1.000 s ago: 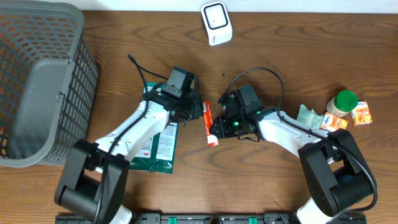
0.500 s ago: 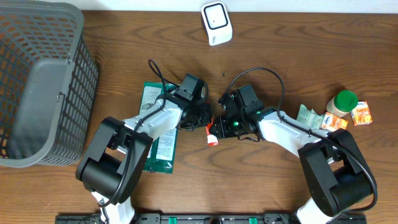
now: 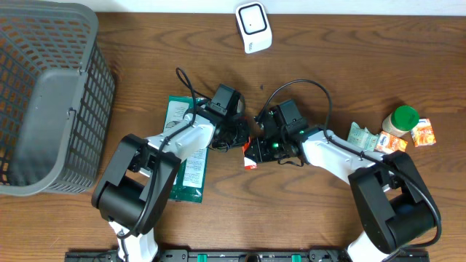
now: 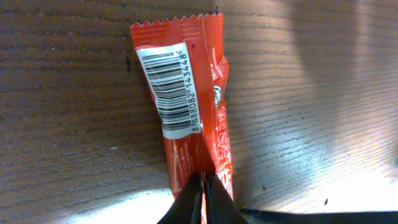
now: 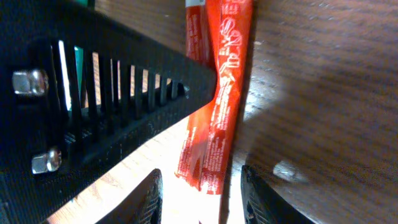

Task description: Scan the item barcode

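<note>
Red sachet [image 4: 214,134] at table centre, between both arms, well below white scanner [image 3: 253,27]. Can't tell if it's flat on the wood or lifted.

White barcode label [image 4: 166,87] faces the L wrist cam; digits read 8 888082 143448. White script on the red side, seen from R wrist, illegible.

L gripper [image 4: 204,186]: jaws pinched tight on sachet's centre seam. R gripper [image 5: 200,180]: jaws part-way apart, straddling sachet's end, gap each side.

Surface: dark brown wood-grain table [image 3: 328,73]. Grey mesh basket [image 3: 44,94] far L. Green pouch [image 3: 182,167] under L arm. Green-lid jar [image 3: 400,120] and small orange boxes [image 3: 423,132] far R.
</note>
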Available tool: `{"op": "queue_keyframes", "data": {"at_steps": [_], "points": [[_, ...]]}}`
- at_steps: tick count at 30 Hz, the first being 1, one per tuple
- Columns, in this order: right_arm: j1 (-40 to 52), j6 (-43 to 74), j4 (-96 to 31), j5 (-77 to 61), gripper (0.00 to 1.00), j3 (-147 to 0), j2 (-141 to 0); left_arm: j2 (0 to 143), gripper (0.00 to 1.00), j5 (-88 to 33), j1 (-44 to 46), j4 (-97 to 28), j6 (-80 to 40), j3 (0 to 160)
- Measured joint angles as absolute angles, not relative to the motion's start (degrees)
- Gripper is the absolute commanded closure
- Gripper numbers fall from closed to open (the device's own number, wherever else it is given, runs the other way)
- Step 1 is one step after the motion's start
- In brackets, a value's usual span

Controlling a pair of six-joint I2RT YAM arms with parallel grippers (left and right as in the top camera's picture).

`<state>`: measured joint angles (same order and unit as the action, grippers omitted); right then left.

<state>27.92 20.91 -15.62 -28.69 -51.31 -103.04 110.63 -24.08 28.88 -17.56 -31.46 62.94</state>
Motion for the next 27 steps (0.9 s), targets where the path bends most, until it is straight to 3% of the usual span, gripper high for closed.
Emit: {"op": "queue_keyframes", "data": {"at_steps": [13, 15, 18, 27], "points": [[32.53, 27.55, -14.74, -23.53, 0.74, -51.37, -102.98, 110.85, 0.92, -24.12, 28.82, -18.31, -31.44, 63.35], [33.01, 28.64, -14.96, -22.28, 0.8, -51.37, -102.85, 110.87, 0.93, -24.21, 28.69, -18.33, -31.38, 63.35], [34.04, 30.39, -15.53, -20.05, 0.99, -51.37, -102.63, 110.89, 0.93, -24.32, 28.56, -18.31, -31.31, 63.35], [35.11, 31.81, -15.59, -17.3, 0.99, -51.4, -102.45, 109.56, 0.93, -22.63, 28.32, -18.55, -31.48, 62.81]]}}
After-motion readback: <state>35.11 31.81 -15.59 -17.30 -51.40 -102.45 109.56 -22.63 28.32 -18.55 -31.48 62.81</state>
